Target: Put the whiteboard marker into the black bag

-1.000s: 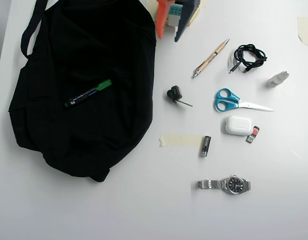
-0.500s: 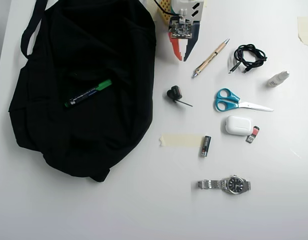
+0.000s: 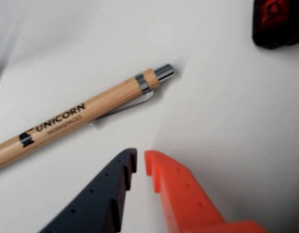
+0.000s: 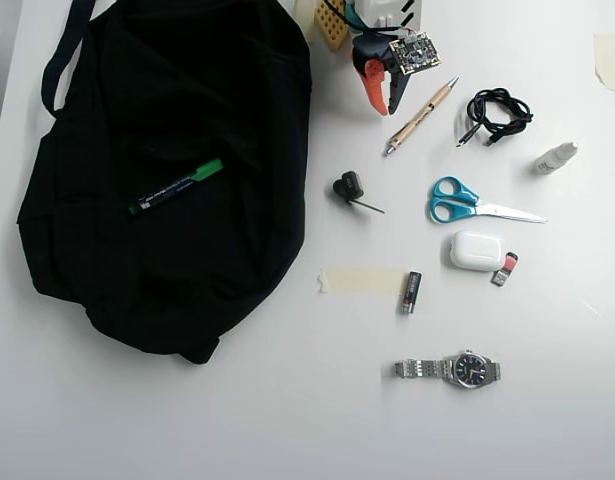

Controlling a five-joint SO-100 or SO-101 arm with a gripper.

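Note:
The whiteboard marker (image 4: 175,187), black barrel with a green cap, lies on top of the black bag (image 4: 137,100), which is spread flat on the left of the white table in the overhead view. My gripper (image 4: 384,106) is at the top centre, just right of the bag, with its dark and orange fingers together and nothing between them. In the wrist view the gripper (image 3: 141,162) sits just below a tan pen (image 3: 81,116) with a silver tip. The marker and bag are out of the wrist view.
The tan pen (image 4: 419,117) lies right of the gripper. Further right and below are a black cable (image 4: 495,112), a small white bottle (image 4: 555,158), blue scissors (image 4: 467,203), a white case (image 4: 476,250), a small black object (image 4: 348,186), a tape strip (image 4: 362,280) and a watch (image 4: 452,369).

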